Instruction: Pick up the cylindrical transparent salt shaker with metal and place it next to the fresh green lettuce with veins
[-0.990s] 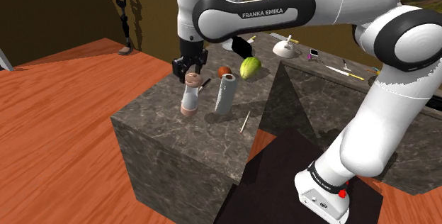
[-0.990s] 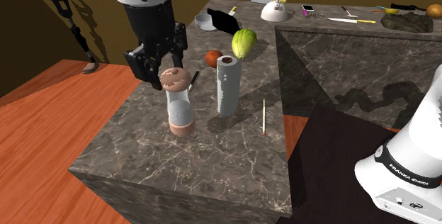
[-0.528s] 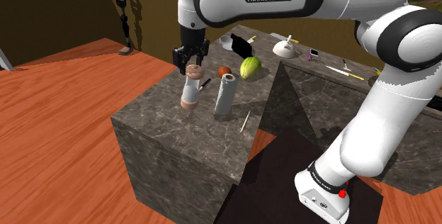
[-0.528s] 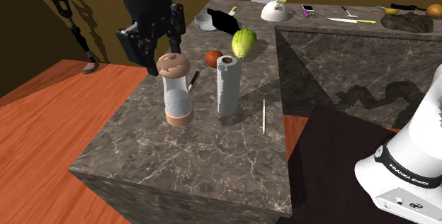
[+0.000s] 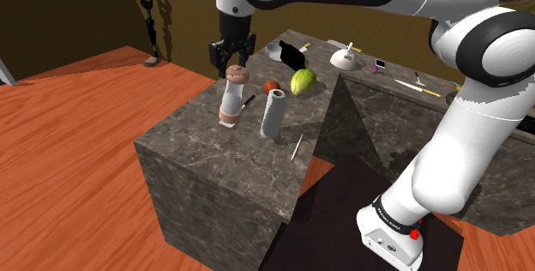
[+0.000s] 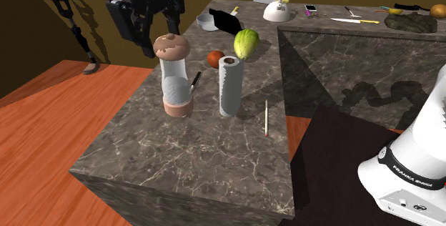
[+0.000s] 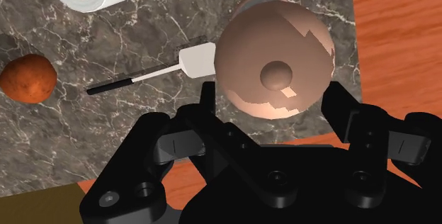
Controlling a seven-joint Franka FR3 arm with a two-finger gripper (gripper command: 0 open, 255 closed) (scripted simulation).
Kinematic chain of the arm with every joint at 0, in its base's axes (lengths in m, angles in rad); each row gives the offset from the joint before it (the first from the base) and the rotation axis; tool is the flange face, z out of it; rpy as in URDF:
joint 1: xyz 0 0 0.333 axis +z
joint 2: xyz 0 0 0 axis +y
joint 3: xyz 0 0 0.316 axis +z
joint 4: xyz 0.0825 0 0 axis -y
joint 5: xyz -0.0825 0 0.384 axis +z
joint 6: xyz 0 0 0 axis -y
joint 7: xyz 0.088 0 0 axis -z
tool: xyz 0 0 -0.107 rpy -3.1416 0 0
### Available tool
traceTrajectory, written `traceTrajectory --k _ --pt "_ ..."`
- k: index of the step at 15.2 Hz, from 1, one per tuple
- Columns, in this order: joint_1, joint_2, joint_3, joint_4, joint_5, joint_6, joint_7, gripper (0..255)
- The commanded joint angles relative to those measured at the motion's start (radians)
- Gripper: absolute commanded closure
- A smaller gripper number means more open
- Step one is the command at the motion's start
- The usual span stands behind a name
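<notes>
Clear cylindrical copper-capped salt shaker (image 5: 231, 98) hung grasped above dark marble table (image 5: 214, 162); black gripper (image 5: 229, 62) held it by the cap; grasp done, carry to green veined lettuce (image 5: 302, 81) not yet done.

Salt shaker (image 7: 275, 63): body hidden, wrist view

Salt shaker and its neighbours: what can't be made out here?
Wrist view: the salt shaker's body, hidden under its own cap.
Second exterior view: part of the small utensil, hidden behind the shaker.
Second exterior view: the hand's upper part, cut off by the top edge.
</notes>
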Motion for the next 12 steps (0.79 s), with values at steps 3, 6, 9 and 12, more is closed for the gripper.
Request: traceTrajectory --k 3,6,9,12 --pt "0.006 0.012 0.002 0.067 -0.004 -0.057 -0.002 255" --pt "0.012 0.022 0.003 0.121 -0.008 -0.102 -0.003 255" --pt "0.018 0.035 0.005 0.18 -0.014 -0.148 -0.005 255" --pt "0.027 0.052 0.006 0.244 -0.022 -0.196 -0.005 255"
